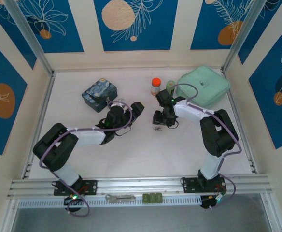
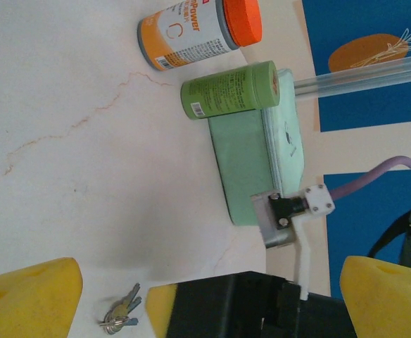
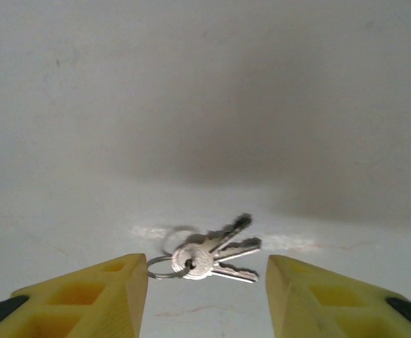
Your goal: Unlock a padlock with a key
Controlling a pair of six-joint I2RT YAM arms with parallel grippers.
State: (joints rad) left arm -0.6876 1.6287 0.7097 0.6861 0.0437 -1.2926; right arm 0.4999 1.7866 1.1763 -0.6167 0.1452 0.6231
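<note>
Yellow fingers (image 3: 86,299) of the right gripper (image 3: 207,274) stand spread wide and hold nothing. Between their tips the key (image 3: 235,247) lies flat on the white table (image 3: 205,105), one of three silvery keys on a ring. Left gripper (image 1: 137,110) fingers (image 2: 29,296) gape wide too, empty. Beyond, an orange-capped bottle (image 2: 191,32) and a green canister (image 2: 230,90) sit beside a closed mint case (image 2: 251,165).

A robotics lab test cell: a white table (image 1: 136,154) boxed in by aluminium framing (image 1: 146,184) and cream walls (image 1: 87,34) (with decorative blue leaf-print panels (image 1: 155,41)).
</note>
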